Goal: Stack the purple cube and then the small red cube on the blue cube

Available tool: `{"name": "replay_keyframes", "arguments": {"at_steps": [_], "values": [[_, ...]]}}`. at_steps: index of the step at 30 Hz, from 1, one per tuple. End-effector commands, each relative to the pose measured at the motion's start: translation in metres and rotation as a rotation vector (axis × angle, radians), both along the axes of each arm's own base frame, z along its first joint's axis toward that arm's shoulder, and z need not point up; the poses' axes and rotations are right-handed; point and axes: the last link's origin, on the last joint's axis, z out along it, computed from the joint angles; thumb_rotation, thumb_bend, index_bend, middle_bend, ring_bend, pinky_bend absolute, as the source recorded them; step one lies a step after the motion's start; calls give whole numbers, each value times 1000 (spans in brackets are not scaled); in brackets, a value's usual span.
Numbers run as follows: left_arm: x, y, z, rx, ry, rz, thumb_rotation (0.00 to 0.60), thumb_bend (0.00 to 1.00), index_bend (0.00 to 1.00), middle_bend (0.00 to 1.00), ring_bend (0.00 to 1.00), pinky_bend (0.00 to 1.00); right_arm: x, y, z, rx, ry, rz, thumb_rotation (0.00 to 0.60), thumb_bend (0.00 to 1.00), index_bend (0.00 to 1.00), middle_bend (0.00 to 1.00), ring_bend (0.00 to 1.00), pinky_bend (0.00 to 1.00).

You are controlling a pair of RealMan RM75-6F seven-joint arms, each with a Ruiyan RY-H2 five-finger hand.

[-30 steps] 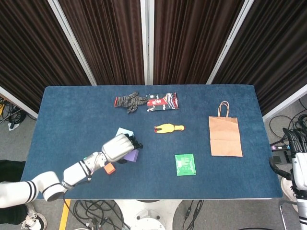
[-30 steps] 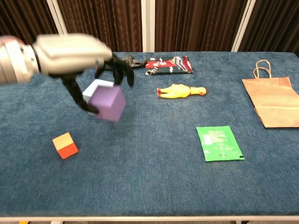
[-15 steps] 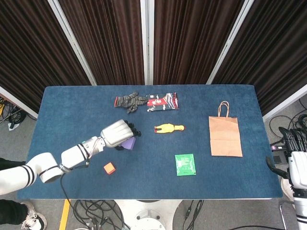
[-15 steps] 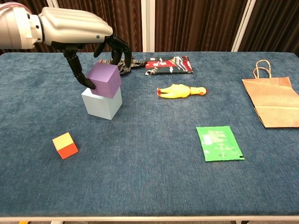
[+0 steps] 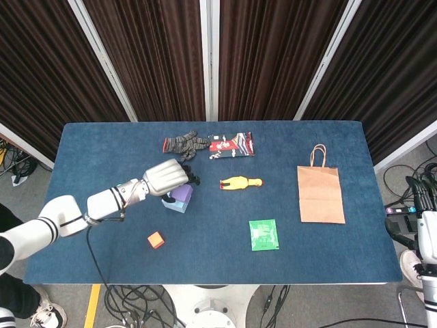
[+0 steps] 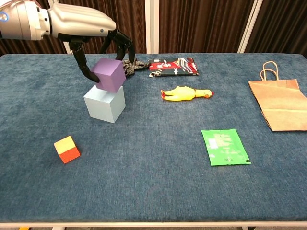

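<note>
My left hand (image 6: 81, 28) reaches in from the left and grips the purple cube (image 6: 109, 74) from above between thumb and fingers. The purple cube sits slightly tilted at the top of the light blue cube (image 6: 104, 104), shifted toward its far right corner; whether it rests there or hovers just above, I cannot tell. In the head view the left hand (image 5: 167, 178) covers part of the purple cube (image 5: 183, 194) and blue cube (image 5: 175, 206). The small red cube (image 6: 67, 149) lies alone near the front left (image 5: 156, 239). My right hand (image 5: 427, 205) hangs off the table's right edge, fingers apart, holding nothing.
A dark glove (image 5: 184, 143) and a snack packet (image 5: 231, 145) lie at the back. A yellow rubber chicken (image 6: 186, 93) is in the middle, a green packet (image 6: 225, 147) in front of it, and a brown paper bag (image 6: 279, 105) on the right.
The left hand carried the purple cube away from the spot near the red cube, back and up onto the blue cube. The right arm barely moved.
</note>
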Motion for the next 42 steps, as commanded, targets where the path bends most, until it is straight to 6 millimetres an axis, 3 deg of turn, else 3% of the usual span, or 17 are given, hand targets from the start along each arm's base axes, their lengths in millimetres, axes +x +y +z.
{"name": "replay_keyframes", "arguments": {"at_steps": [1,12,27,42], "values": [[1,4,-2,-24,-5,-60,600,163,381,580,377,513,-1,0,0,-7,6,-4,600,239,0,77,0,0],[-20,1,-9,-70,19,-106,600,167,381,580,378,513,-3,-2,-5,4,12,-6,600,238,0,77,0,0],[-20,18,-8,-76,-3,-20,600,169,381,580,377,513,-5,-4,-6,12,19,-18,600,238,0,77,0,0],[-30,20,-10,-87,34,-10,600,169,381,580,377,512,-6,-5,-6,12,23,-28,600,238,0,77,0,0]]}}
